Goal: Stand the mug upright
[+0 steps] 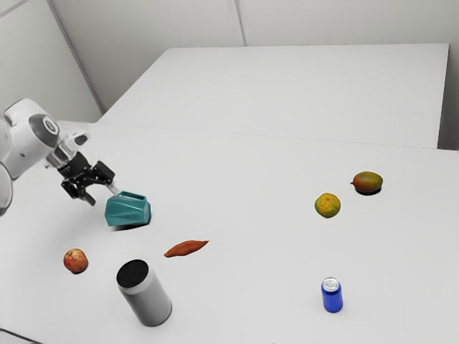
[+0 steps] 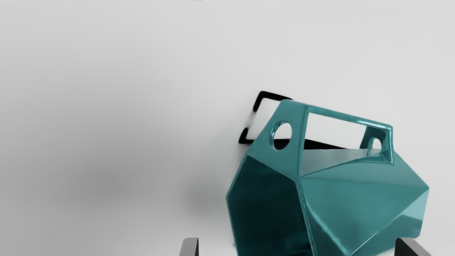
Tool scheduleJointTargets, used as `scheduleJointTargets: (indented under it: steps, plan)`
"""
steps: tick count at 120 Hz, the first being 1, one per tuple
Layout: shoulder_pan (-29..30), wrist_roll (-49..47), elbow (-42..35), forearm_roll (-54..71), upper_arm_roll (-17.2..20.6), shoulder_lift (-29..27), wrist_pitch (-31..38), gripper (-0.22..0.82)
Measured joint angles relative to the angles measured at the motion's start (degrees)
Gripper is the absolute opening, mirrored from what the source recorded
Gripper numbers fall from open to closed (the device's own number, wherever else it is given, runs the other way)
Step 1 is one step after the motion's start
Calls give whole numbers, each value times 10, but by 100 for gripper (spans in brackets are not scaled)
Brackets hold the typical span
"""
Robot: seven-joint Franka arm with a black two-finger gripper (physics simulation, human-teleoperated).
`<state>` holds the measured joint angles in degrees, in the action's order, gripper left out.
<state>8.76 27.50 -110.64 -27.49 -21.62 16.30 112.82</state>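
Mug: teal (image 1: 128,211), glossy and many-faceted, tipped over on its side, not upright
Mug's place: on the white table (image 1: 244,287), just beside the gripper (image 1: 102,192), toward the exterior view's left
Gripper: released, its two fingers standing wide apart and clasping nothing
Contact: one pale fingertip seems very near the mug in the exterior view, though whether it touches I cannot tell
Wrist view, mouth: the mug's dark hollow (image 2: 268,209) opens sideways, toward one finger's side
Wrist view, handle: an angular teal handle (image 2: 350,117) with a wide four-sided gap; a round hole is cut through the wall at each end of it
Wrist view, shadow: a black, handle-shaped outline (image 2: 273,95) lies on the table beside the handle
Exterior view, near the mug: a red and yellow apple (image 1: 75,261), an orange-brown tapered root (image 1: 186,249), and a big grey can (image 1: 145,295) with a black top
Exterior view, farther off: toward that view's right, well apart from the mug, a yellow-green fruit (image 1: 328,206), a green and red mango (image 1: 368,181) and a small blue can (image 1: 332,296) with a silver top, standing upright
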Motion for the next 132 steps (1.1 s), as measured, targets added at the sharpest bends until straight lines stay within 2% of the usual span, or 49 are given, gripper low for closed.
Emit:
scheduleJointTargets:
  steps: [52,120,132]
  plan:
    - [6,121,-45,-145,-3,11,28,60]
    - [16,218,-76,-283,-14,10,-57,60]
    - [16,230,-79,-291,-14,10,-66,54]
